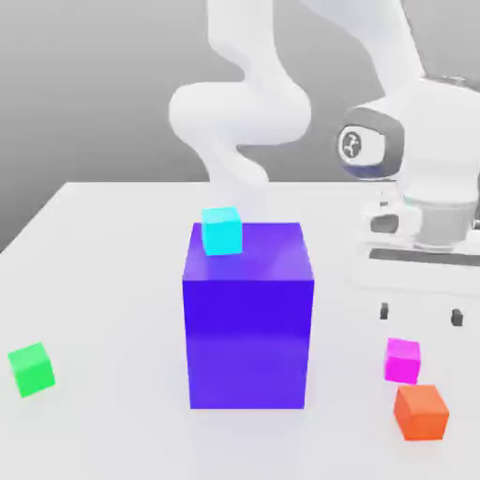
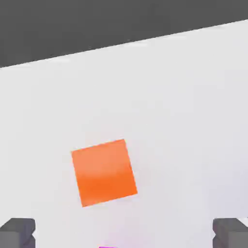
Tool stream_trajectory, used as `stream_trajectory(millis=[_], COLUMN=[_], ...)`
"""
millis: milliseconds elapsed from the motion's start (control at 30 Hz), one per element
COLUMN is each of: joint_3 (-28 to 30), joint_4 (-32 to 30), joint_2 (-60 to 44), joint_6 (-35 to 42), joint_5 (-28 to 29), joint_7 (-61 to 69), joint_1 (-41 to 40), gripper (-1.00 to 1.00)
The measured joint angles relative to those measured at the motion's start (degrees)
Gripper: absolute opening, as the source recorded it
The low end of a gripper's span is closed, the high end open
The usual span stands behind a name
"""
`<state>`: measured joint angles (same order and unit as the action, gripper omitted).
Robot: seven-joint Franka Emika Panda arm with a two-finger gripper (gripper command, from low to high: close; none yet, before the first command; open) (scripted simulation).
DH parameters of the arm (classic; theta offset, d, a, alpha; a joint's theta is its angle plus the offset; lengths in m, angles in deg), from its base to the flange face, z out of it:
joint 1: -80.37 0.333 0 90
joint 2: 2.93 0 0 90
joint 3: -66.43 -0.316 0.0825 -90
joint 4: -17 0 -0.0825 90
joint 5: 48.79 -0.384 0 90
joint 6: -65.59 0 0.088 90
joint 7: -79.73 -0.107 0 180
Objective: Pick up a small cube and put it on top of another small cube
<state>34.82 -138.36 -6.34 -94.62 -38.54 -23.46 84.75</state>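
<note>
Exterior view: the gripper (image 1: 419, 317) hangs above the desk (image 1: 112, 281), its two dark fingers (image 1: 384, 311) spread wide and released, grasping nothing. The pink cube (image 1: 402, 360) sits on the desk just below the fingers, between their lines and nearer the one on the exterior view's left, with a clear gap under the tips. The orange cube (image 1: 421, 412) lies just beside the pink one, further below the fingers and nearer the camera; whether the two cubes touch cannot be told.

No container is present. The nearest thing to a carrier is the blue block (image 1: 248, 314), standing well apart from the fingers toward the exterior view's left, with a cyan cube (image 1: 221, 231) on its top near the rear corner. A green cube (image 1: 32, 368) rests alone on the desk, furthest from the fingers.

Hand view: both fingers (image 2: 17, 233) are cut off by the frame edge, only their grey tips showing, set far apart. Between them the pink cube (image 2: 108, 246) shows as a thin sliver at the edge, the rest cut off. The orange cube (image 2: 104, 172) lies whole on the desk (image 2: 193, 97) beyond the fingers, closer to one tip than the other.
</note>
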Motion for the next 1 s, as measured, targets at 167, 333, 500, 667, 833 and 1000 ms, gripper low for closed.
stream_trajectory(millis=[167,333,500,667,833,1000], joint_3=[6.18,17.15,18.6,15.25,7.23,5.69], joint_4=[0.18,2.2,2.44,1.79,-0.31,3.04], joint_2=[-8.36,-15.63,-16.51,-14.27,-6.93,-5.14], joint_6=[-5.29,-10.46,-11.22,-9.64,-4.8,1.72], joint_5=[8.87,18.47,19.5,16.52,5.24,-1.54], joint_7=[-9.62,-17.06,-17.86,-15.58,-7.07,2.32], joint_1=[5.77,14.65,15.86,13.18,7.67,3.74], gripper=[0.0,0.0,-1.0,-1.0,-1.0,-1.0])
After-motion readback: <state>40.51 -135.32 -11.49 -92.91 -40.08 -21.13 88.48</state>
